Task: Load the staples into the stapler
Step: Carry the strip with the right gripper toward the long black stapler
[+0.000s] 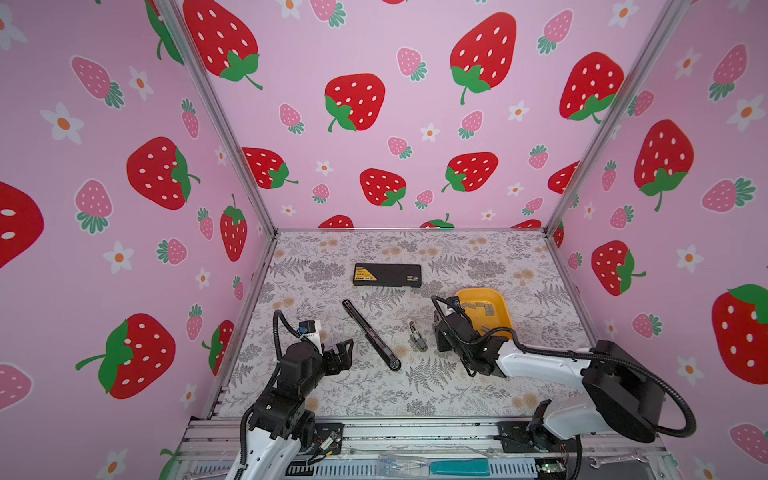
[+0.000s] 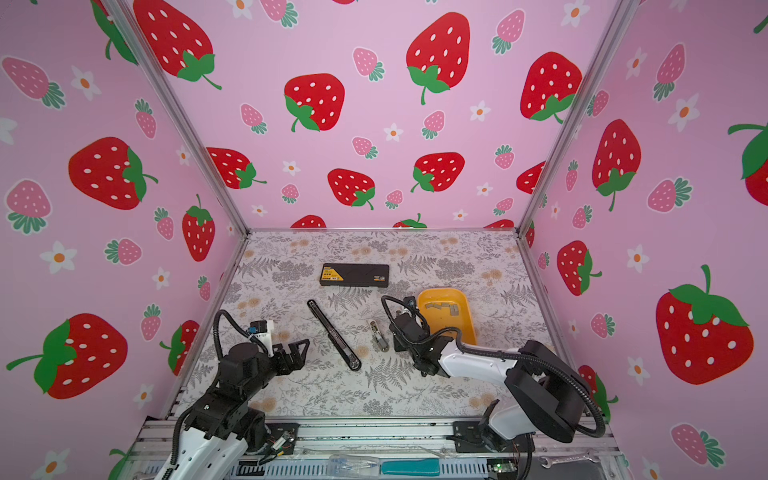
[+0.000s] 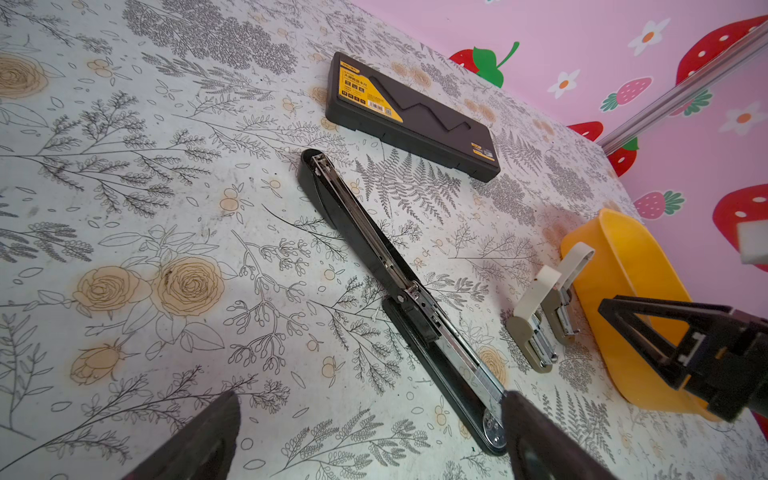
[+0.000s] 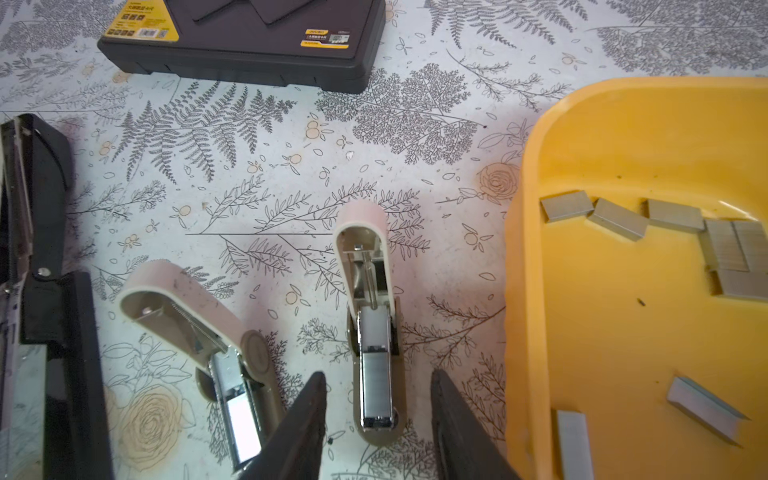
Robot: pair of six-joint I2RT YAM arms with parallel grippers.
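Two small whitish staplers lie opened flat on the floral table. My right gripper [image 4: 378,384] is open and straddles the metal magazine of the right-hand stapler [image 4: 374,332], with a gap at each fingertip. The other small stapler [image 4: 199,324] lies beside it. Grey staples [image 4: 615,218] lie loose in the yellow tray [image 4: 536,291]. In both top views the right gripper [image 1: 441,336] hovers by the small staplers [image 1: 417,334], left of the tray [image 1: 505,316]. My left gripper [image 1: 347,353] stands open and empty beside the long black stapler [image 1: 370,334].
The long black stapler [image 3: 374,257] lies opened diagonally in mid-table, its near end close to one left fingertip [image 3: 540,436]. A black case [image 1: 386,275] with a yellow label lies at the back. Pink walls enclose three sides. A metal rail [image 1: 415,432] runs along the front.
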